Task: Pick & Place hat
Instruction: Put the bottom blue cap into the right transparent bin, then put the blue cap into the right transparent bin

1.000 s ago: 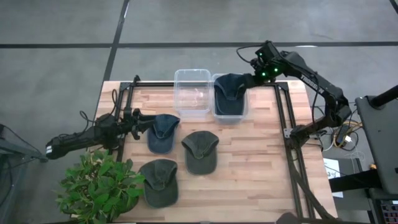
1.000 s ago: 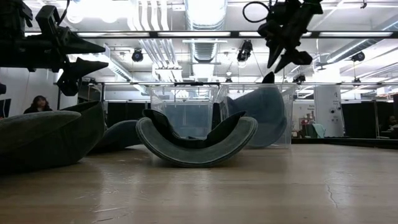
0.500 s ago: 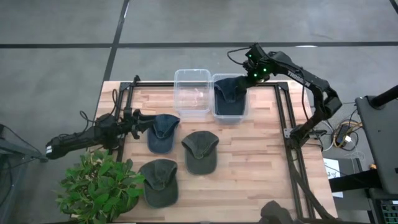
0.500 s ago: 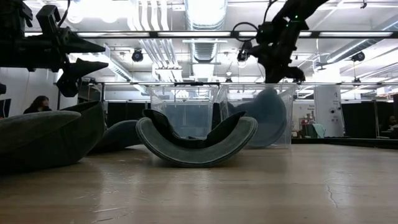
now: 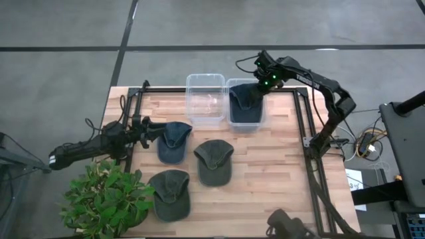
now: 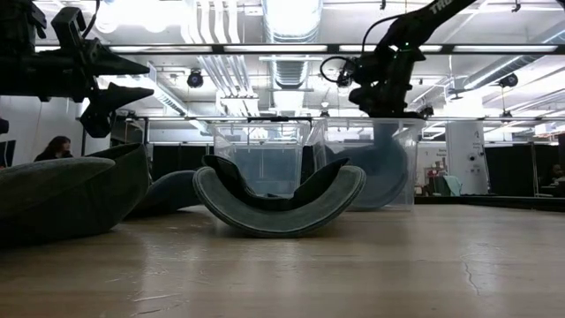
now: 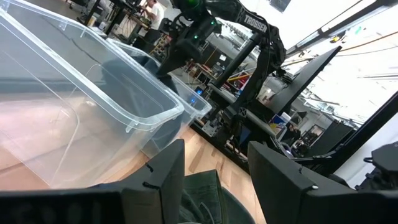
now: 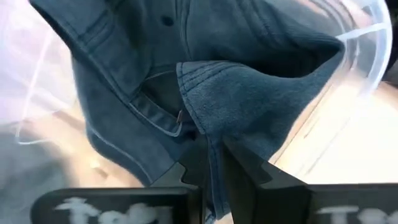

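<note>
- The blue hat (image 8: 205, 93), lying in the right-hand bin (image 5: 234, 119), is pinched at the back edge of its crown between the right fingers (image 8: 214, 165).
- The left fingers (image 7: 211, 180) are held apart above another hat (image 5: 174, 141).
- If the back edge is lifted, the hat could be dragged back out over the bin wall.
</note>
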Controlling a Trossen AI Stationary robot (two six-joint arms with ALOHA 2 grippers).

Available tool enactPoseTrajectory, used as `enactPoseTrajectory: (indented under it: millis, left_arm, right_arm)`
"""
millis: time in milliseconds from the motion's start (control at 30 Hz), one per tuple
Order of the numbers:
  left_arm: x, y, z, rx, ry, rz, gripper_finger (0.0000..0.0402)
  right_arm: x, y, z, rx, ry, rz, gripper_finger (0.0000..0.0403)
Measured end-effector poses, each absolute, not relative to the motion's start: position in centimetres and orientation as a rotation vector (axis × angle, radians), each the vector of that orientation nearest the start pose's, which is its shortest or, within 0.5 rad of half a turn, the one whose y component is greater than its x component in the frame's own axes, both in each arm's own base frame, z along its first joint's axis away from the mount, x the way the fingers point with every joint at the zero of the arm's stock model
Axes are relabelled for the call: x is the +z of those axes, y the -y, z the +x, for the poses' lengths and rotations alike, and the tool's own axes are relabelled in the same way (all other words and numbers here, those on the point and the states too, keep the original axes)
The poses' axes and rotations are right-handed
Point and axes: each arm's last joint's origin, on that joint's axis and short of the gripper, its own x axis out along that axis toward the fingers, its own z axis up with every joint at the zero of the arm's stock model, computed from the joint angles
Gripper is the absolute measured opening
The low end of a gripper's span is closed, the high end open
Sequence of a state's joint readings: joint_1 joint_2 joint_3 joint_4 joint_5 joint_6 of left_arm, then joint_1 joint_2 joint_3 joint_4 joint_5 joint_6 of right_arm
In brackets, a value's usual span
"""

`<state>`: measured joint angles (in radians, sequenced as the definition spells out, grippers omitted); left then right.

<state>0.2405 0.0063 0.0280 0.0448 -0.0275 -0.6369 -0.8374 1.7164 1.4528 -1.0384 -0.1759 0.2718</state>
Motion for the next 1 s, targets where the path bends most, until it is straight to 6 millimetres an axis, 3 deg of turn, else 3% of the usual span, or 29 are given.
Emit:
enactPoseTrajectory:
  millis: [433,667,833,1000]
  left_arm:
    - [17.7,-2.4,9.3,0.238,0.149,-0.626,0.0169]
    - [17.7,-2.4,9.3,0.237,0.152,-0.645,0.0169]
    - [17.7,-2.4,9.3,0.234,0.158,-0.689,0.0169]
    - [17.7,-2.4,9.3,0.233,0.158,-0.698,0.0169]
  right_arm:
    - [27.5,23.0,24.5,-0.756,-1.107,0.764,0.0038]
    - [33.2,21.4,24.4,-0.728,-0.933,0.691,0.0038]
    - [37.9,18.7,21.8,-0.723,-0.802,0.659,0.0038]
    - [41.4,14.6,18.4,-0.695,-0.676,0.632,0.0038]
